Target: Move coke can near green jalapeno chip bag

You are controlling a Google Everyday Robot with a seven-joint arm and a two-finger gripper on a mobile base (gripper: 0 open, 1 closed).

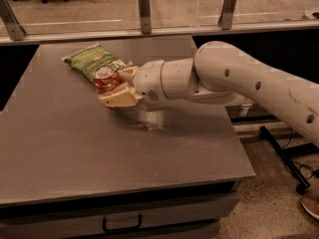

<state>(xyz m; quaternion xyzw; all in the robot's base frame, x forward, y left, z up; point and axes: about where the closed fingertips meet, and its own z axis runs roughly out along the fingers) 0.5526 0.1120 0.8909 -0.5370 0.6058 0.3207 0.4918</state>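
Observation:
The coke can (pixel 105 79), red with a silver top, sits between the fingers of my gripper (pixel 112 86), held above the table. The gripper is shut on the can, one tan finger (pixel 118 99) in front of it and the other (pixel 128 72) behind. The green jalapeno chip bag (pixel 89 59) lies flat on the far left part of the table, with white lettering. The can is right at the bag's near right end and covers part of it. My white arm (pixel 234 81) reaches in from the right.
The grey table (pixel 75 143) has a drawer with a handle (pixel 122 225) below its front edge. A patch of glare shows on the table under my wrist. A railing with posts (pixel 144 9) runs behind the table. A dark stand base (pixel 286 156) is on the floor at right.

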